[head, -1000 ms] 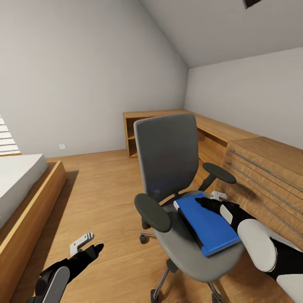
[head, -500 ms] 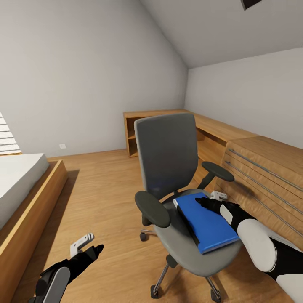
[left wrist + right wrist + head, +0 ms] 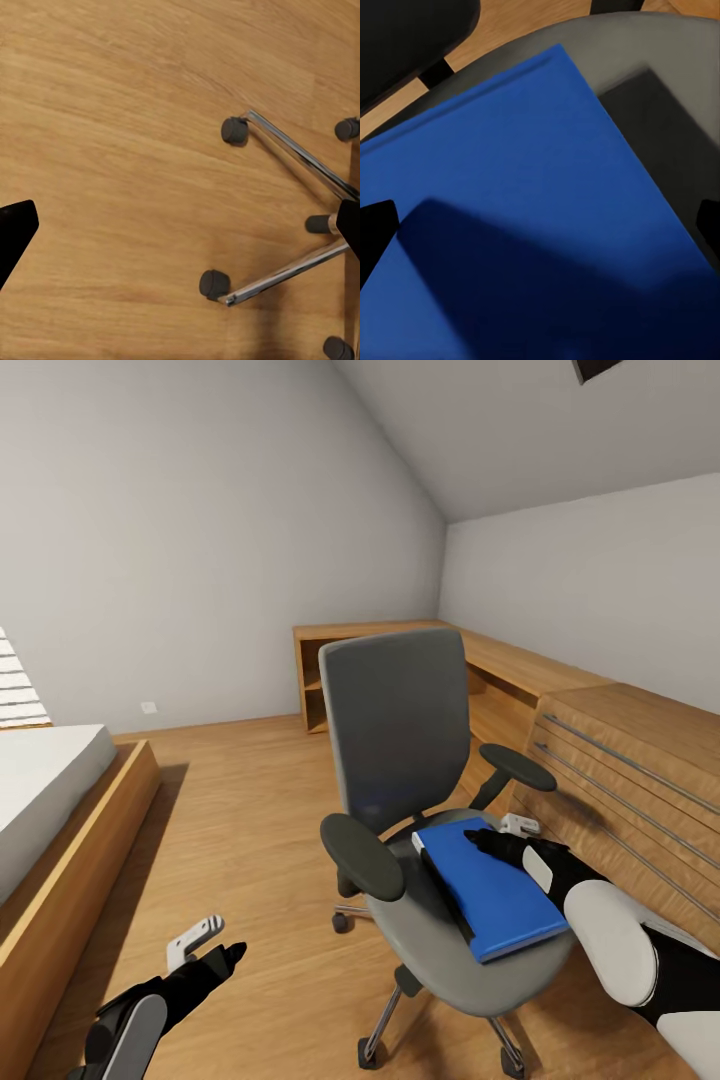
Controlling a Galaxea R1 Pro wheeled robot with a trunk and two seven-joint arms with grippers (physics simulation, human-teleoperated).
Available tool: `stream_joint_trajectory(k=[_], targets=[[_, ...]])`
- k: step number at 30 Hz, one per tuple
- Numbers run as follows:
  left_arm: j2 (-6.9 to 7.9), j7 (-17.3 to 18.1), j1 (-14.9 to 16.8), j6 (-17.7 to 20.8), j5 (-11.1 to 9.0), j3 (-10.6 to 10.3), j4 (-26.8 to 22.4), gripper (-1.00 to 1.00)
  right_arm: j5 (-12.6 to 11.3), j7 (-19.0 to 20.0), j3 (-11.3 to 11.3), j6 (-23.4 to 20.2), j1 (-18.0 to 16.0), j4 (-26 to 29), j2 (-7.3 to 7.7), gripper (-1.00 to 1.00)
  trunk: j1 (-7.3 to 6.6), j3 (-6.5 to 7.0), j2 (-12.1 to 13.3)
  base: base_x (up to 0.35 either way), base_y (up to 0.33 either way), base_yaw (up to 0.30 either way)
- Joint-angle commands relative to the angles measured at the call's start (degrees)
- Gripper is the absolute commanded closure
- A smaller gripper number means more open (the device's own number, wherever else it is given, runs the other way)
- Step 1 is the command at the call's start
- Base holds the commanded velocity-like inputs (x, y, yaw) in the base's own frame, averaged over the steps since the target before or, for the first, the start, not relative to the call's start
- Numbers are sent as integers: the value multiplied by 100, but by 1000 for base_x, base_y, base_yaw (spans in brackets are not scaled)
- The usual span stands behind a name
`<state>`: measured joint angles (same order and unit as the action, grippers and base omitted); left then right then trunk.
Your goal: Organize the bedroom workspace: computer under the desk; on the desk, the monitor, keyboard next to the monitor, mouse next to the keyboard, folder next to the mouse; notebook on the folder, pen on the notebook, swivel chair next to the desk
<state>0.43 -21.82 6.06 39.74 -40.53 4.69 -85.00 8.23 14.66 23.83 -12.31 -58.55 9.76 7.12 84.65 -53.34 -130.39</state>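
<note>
At lower centre-right the folder [image 3: 492,890] lies flat on the chair [image 3: 410,760] seat, the right pincer [image 3: 497,836] spread wide just above it, holding nothing, while the left pincer [image 3: 212,940], lower left, hangs open and empty over the floor [image 3: 240,820].

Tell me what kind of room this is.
Likely an attic bedroom with a work corner: white mattress on a light wooden bed frame, grey padded swivel chair, low wooden drawer cabinets under a sloped ceiling.

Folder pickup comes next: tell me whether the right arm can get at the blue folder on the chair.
Probably yes: the right gripper hangs open right above the folder, which lies uncovered on the swivel chair seat.
</note>
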Motion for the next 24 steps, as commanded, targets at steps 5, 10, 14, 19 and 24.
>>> stream_joint_trajectory(k=[5,10,14,19,24], targets=[[7,-54,2,17,-60,-85,0,-100,94,29,47,-26,1,-229,-8,-100,0,-7,-2,0,0,0],[9,-47,5,17,-57,-105,1,-100,92,29,46,-26,1,-229,-7,-100,0,-7,-2,0,0,0],[6,-78,4,17,-42,-109,-8,-100,95,29,48,-27,1,-229,-2,-100,0,-7,-2,0,0,0],[1,-106,4,25,-42,-161,-22,-100,99,29,49,-28,1,-229,0,-100,43,-42,-82,0,0,0],[6,-105,5,25,-48,-175,-18,-100,99,29,49,-27,1,-229,0,-100,43,-42,-82,0,0,0]])
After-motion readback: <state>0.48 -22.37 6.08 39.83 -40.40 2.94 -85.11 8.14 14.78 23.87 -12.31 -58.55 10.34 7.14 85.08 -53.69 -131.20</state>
